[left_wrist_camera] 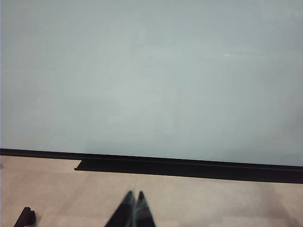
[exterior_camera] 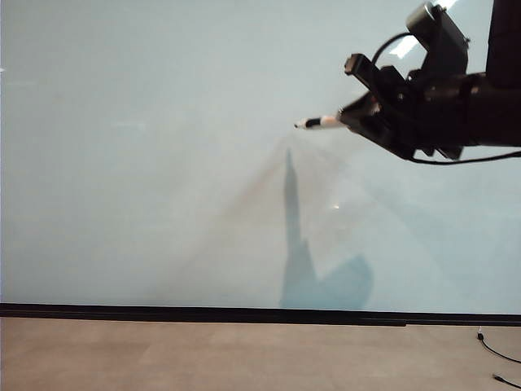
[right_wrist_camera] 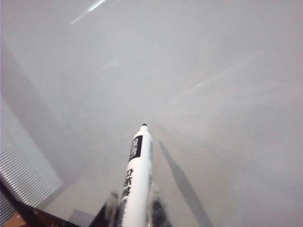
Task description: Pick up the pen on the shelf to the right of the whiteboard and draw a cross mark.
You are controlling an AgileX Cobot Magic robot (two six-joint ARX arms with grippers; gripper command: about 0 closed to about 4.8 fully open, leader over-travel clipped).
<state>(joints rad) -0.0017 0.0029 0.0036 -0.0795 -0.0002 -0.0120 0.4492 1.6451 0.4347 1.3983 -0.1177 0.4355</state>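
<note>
White pen (right_wrist_camera: 137,179), black band, dark tip, in right hand (exterior_camera: 358,118), left hand (left_wrist_camera: 134,201) closed

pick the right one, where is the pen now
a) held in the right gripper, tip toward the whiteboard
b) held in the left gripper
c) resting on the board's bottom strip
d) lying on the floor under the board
a: the right gripper is shut on the pen, its dark tip toward the blank whiteboard; the left gripper holds nothing.

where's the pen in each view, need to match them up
Exterior view: the pen is upper right of centre, sticking out left from the right claw.
Left wrist view: not in it; only the shut left claw shows.
Right wrist view: rises from bottom centre, tip up.
Shared landmark: the whiteboard.
</note>
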